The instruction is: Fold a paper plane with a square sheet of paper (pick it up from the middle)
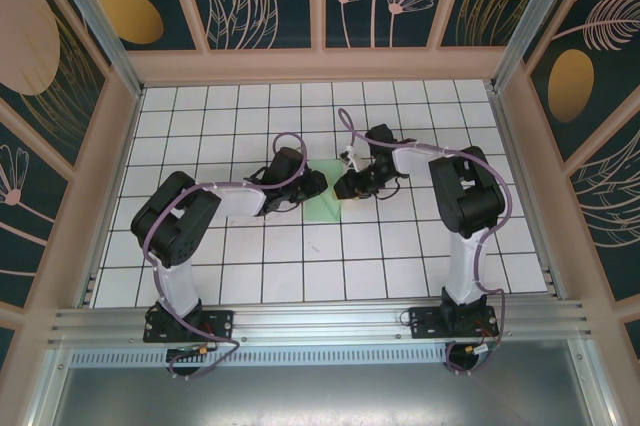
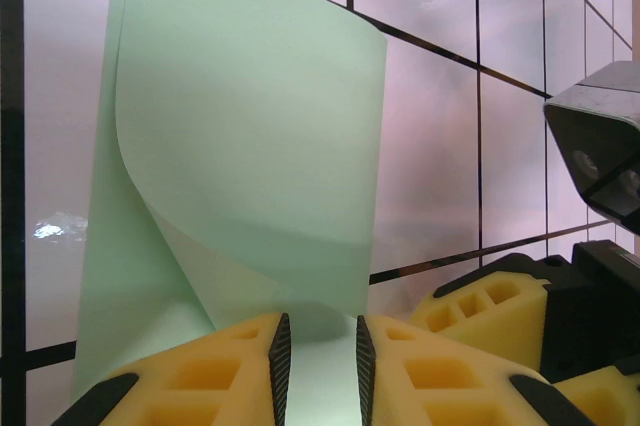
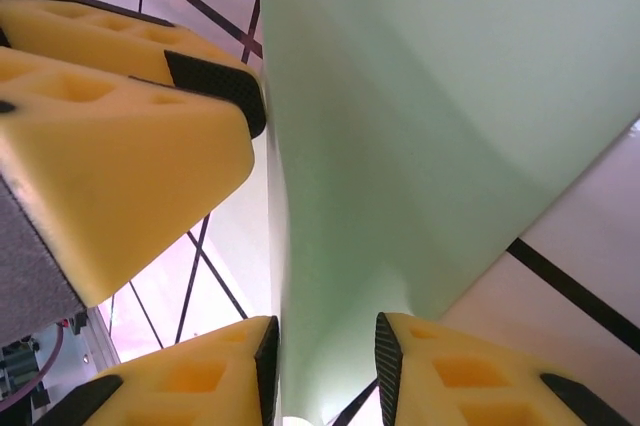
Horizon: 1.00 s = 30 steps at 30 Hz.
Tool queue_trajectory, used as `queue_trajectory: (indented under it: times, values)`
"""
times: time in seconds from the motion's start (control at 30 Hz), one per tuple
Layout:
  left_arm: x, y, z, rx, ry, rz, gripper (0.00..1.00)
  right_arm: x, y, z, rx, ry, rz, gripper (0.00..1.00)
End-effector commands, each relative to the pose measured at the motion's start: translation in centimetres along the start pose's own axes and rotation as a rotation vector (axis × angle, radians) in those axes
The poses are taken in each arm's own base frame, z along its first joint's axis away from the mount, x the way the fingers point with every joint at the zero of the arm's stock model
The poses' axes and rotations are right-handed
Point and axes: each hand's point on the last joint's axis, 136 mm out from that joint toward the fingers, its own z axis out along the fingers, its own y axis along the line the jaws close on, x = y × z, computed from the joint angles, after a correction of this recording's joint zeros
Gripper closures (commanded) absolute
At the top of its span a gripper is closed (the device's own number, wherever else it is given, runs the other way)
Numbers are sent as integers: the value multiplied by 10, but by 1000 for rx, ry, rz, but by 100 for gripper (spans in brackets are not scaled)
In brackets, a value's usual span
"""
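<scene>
The square sheet of paper (image 1: 322, 208) is pale green and lies on the white tiles mid-table, between both grippers. In the left wrist view one side of the sheet (image 2: 250, 146) curls up and over itself. My left gripper (image 2: 318, 331) has its jaws a little apart, with the paper's surface showing in the gap. In the right wrist view the sheet (image 3: 430, 126) rises steeply and runs down between the pads of my right gripper (image 3: 328, 336), which stand apart. From above, the left gripper (image 1: 318, 186) and right gripper (image 1: 342, 186) nearly touch. The paper plane is not finished yet.
The right gripper's yellow fingers (image 2: 490, 306) and camera housing (image 2: 600, 146) crowd the right of the left wrist view. The left gripper's fingers (image 3: 120, 136) loom close at upper left in the right wrist view. Pink frame walls (image 1: 320, 66) enclose the tiled table.
</scene>
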Motion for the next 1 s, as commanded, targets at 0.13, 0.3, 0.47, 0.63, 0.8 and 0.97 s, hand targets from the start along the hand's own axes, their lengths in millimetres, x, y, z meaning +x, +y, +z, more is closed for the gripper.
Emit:
queue_trajectory:
  times: [0.13,0.3,0.47,0.63,0.8,0.97]
  values:
    - [0,14,4,-39,-12,-7,72,-7,16,-18,-34,-83,-27,65]
    - [-1,11,4,-32,-14,-9,72,-6,17,-18,-39,-96,-24,68]
    - [-2,10,4,-30,-12,-5,72,-10,12,-17,-21,-115,-14,80]
    - [-2,8,2,-22,-14,-4,72,-17,12,-18,-14,-119,-23,89]
    - [-8,-3,-4,9,-32,11,69,-17,8,-14,-20,-85,-24,91]
    - [-12,-17,-11,56,-45,29,67,-17,6,-9,-28,-61,-27,91]
